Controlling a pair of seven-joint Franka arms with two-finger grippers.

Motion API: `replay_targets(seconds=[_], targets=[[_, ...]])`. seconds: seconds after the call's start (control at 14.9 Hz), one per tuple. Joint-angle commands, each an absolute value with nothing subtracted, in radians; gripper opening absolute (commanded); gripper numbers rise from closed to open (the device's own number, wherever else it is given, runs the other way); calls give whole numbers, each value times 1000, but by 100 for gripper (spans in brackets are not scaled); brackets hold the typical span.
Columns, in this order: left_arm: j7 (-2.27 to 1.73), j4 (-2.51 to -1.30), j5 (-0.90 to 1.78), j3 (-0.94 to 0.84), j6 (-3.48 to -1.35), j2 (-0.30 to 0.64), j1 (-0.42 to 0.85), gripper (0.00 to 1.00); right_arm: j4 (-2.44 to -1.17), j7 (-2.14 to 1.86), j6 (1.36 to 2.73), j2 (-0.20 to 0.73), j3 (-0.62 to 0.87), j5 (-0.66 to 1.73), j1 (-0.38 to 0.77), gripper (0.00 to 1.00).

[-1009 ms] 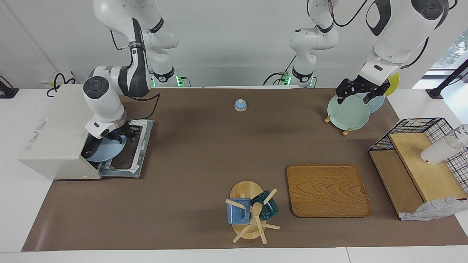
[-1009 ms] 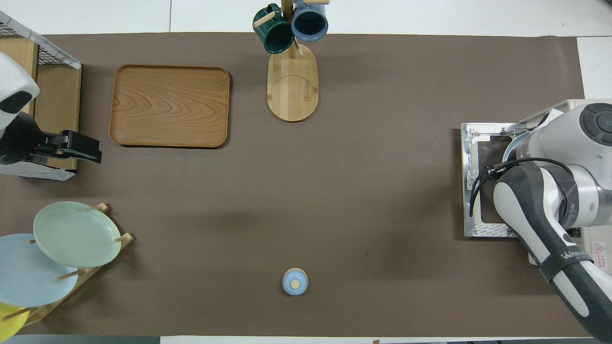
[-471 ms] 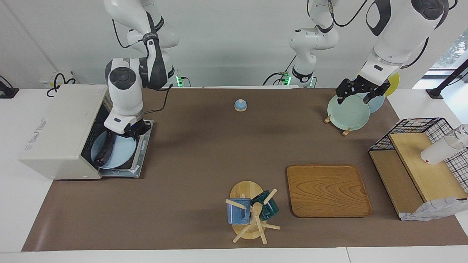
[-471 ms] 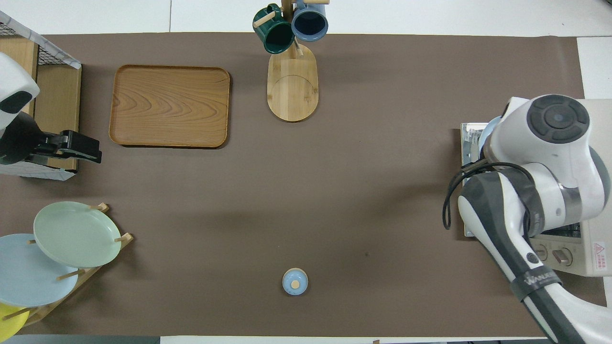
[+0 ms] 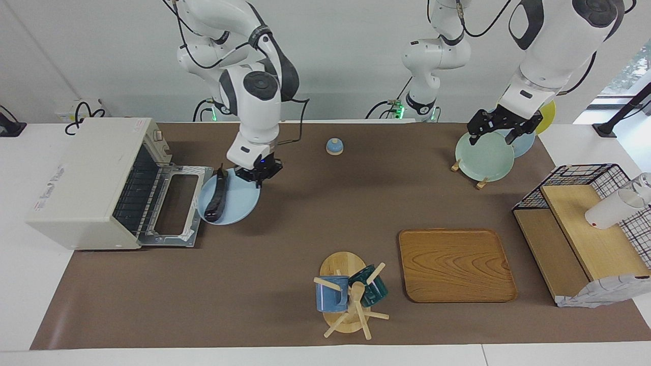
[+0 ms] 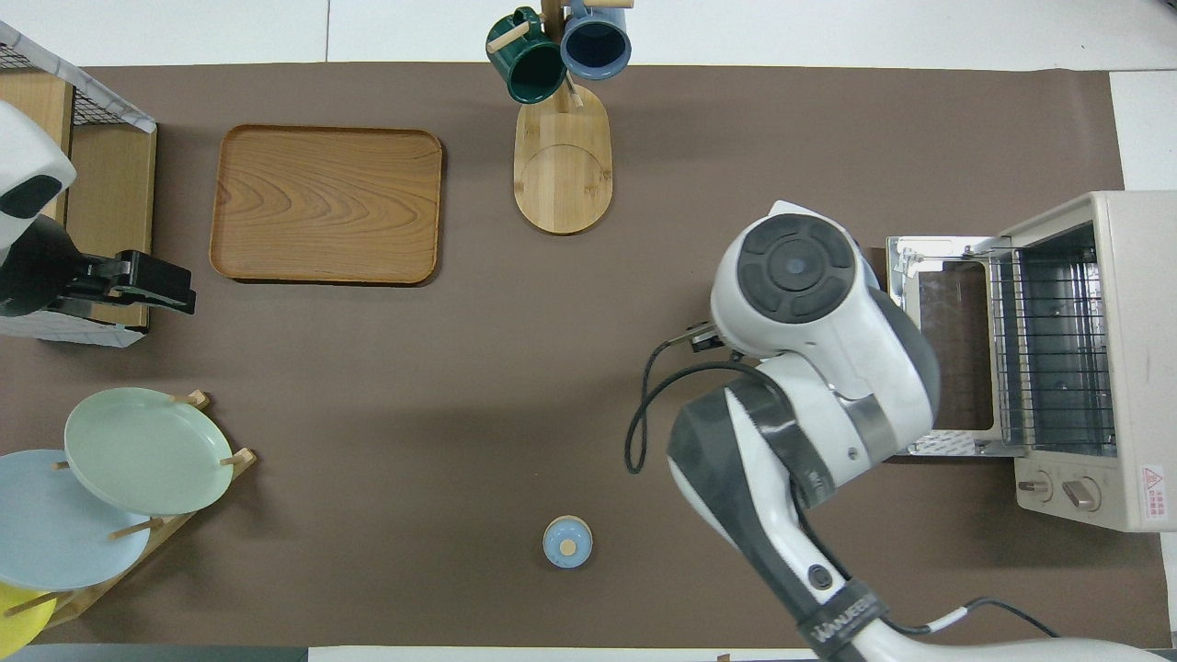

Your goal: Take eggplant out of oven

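The off-white oven [image 5: 81, 183] stands at the right arm's end of the table, its door [image 5: 173, 208] folded down flat and its wire rack bare; it also shows in the overhead view [image 6: 1085, 359]. The dark eggplant [image 5: 217, 199] lies on a light blue plate [image 5: 236, 201], out of the oven, just in front of the open door. My right gripper [image 5: 257, 175] is shut on the plate's rim. In the overhead view the right arm hides plate and eggplant. My left gripper [image 5: 501, 129] waits open over the plate rack.
A small blue bell [image 5: 334, 146] sits near the robots mid-table. A mug tree [image 5: 351, 295] and a wooden tray [image 5: 455, 264] lie farther out. The plate rack [image 5: 483, 157] and a wire basket shelf [image 5: 585, 223] stand at the left arm's end.
My right gripper has drawn the blue plate with the eggplant out of the oven, over the door and toward mid-table. The left arm has not moved.
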State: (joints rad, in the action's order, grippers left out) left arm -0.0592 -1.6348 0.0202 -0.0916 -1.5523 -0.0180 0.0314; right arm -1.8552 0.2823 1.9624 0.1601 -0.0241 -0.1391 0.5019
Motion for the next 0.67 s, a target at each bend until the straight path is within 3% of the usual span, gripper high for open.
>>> replay_targets(seconds=[0.0,0.2,0.61], targets=[[-66,-1652,29,-94,-1566,-35,23,100,-1610,430,1852,325,-29,-100,596,0],[-66,-1652,29,-95,-1566,-35,23,100,-1427,529,1776,454,-29,-109,673,0],[-66,-1652,29,-94,-1566,-35,23,100,-1384,604,1888,534,-14,-98,749,0]])
